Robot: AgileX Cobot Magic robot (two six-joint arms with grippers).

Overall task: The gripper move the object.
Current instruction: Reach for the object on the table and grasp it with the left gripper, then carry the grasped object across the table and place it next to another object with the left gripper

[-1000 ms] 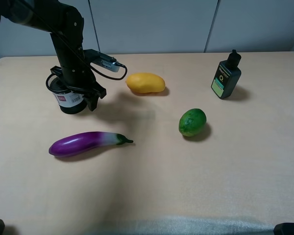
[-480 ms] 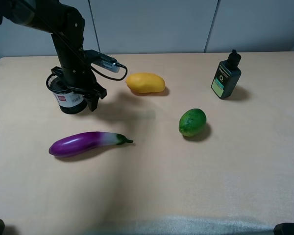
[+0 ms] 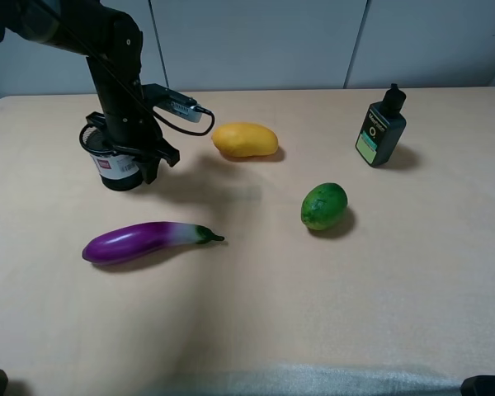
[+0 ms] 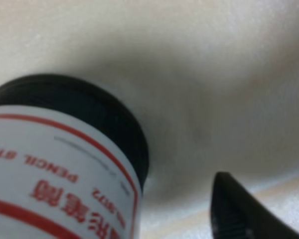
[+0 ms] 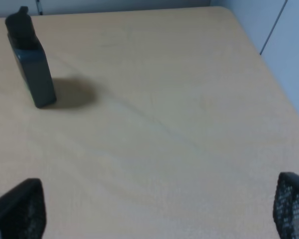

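The black mesh pen cup (image 3: 115, 168) with a white, red-marked label stands upright at the table's left. My left gripper (image 3: 124, 158) is lowered over it, with one finger inside and one outside. In the left wrist view the cup (image 4: 55, 164) fills the near side. One dark finger (image 4: 239, 214) stands beside it with a strip of table showing between them, so the jaws look open around the cup's wall. My right gripper (image 5: 154, 219) is open and empty, high over bare table. Its mesh-textured fingers (image 5: 20, 209) sit at the edges of the right wrist view.
A yellow mango (image 3: 245, 139) lies just right of the left arm. A purple eggplant (image 3: 144, 242) lies in front of the cup. A green lime (image 3: 324, 205) sits mid-table. A dark green-labelled bottle (image 3: 381, 129) stands at the back right and also shows in the right wrist view (image 5: 32, 62).
The left gripper's near finger has drawn in slightly toward the cup. The cup and the other objects have not visibly moved.
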